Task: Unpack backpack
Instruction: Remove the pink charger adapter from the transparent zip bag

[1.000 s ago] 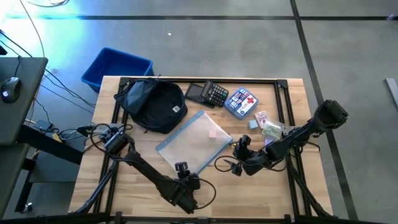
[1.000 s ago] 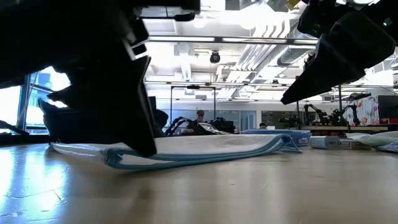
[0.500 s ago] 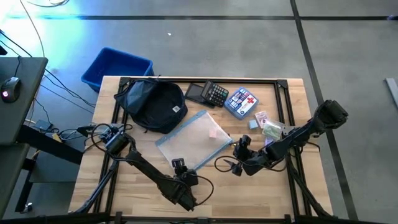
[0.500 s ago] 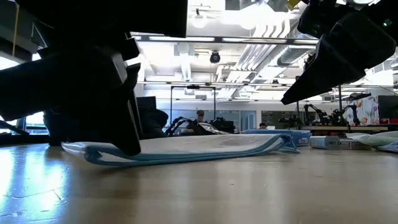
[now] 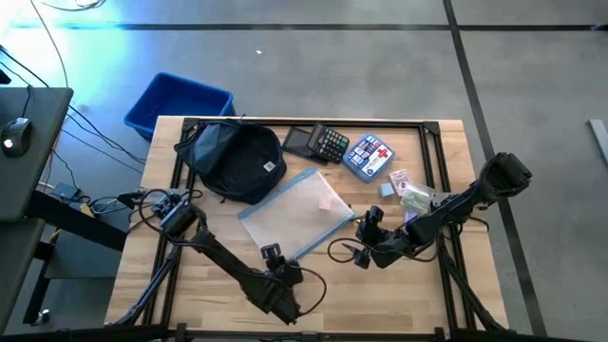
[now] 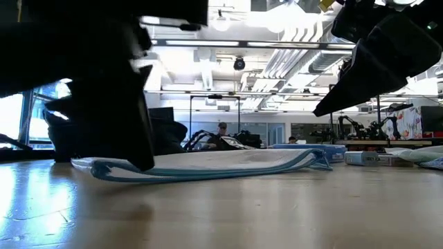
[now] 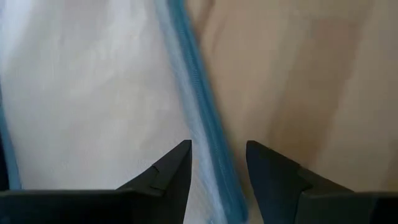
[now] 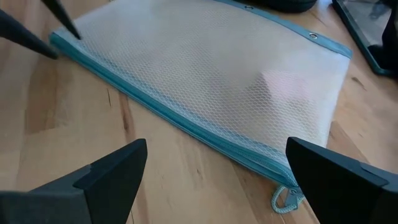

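Observation:
The dark backpack (image 5: 233, 160) lies at the table's far left. In front of it a clear mesh pouch (image 5: 296, 214) with light-blue zip edging lies flat on the wood. My left gripper (image 5: 273, 255) points steeply down at the pouch's near-left corner, open. Its two fingers stand on either side of the blue zip edge (image 7: 208, 143). My right gripper (image 5: 366, 228) hangs wide open above the table by the pouch's right corner (image 8: 283, 196), with nothing between its fingers. My left gripper has its fingertips (image 7: 180, 158) down at the pouch's near-left corner, one over the mesh and one over the wood, across the zip edge. I cannot tell whether they touch the pouch. The pouch lies flat on the table.
Along the far edge lie a tablet with a calculator (image 5: 323, 142) and a blue pouch with a red cross (image 5: 369, 155). Small packets (image 5: 407, 193) sit at the right. A bright-blue bin (image 5: 179, 103) stands on the floor beyond the far-left corner. Bare wood lies along the near edge.
My left gripper has edged a little toward the table's left edge along the pouch's near corner, its fingers still straddling the zip edge.

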